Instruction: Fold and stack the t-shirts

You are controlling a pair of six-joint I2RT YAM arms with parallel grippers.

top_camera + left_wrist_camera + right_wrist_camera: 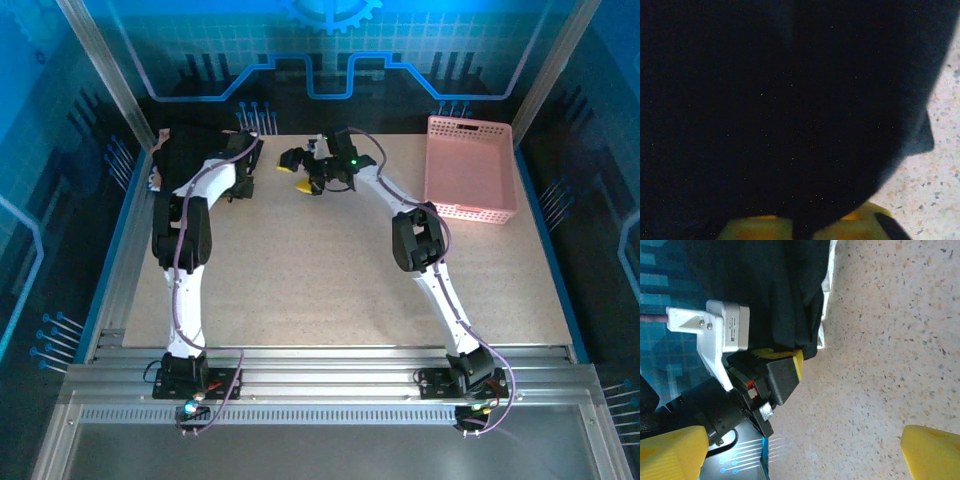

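T-shirts first: the big black t-shirt lies bunched at the far left corner of the table, near the back edge, and I can't make out any clean fold in it. From the left wrist it is a dark mass running right down to the fingers. The pink basket sits at the far right corner, well apart from the cloth, with nothing in it that I can see.

The left gripper has its jaws closed on the right-hand edge of the black t-shirt, cloth pinched between the yellow fingers. The right gripper hangs just beside it over bare table with its jaws spread wide, holding nothing.

Smallest of all, a pale edge of cloth peeks out under the black hem; I'd guess it is the second shirt, but I can't tell for sure.

My read is that the job is early: 1 shirt only just gripped, 0 tidy folds showing, and both folding and stacking of the 2 shirts left to do.
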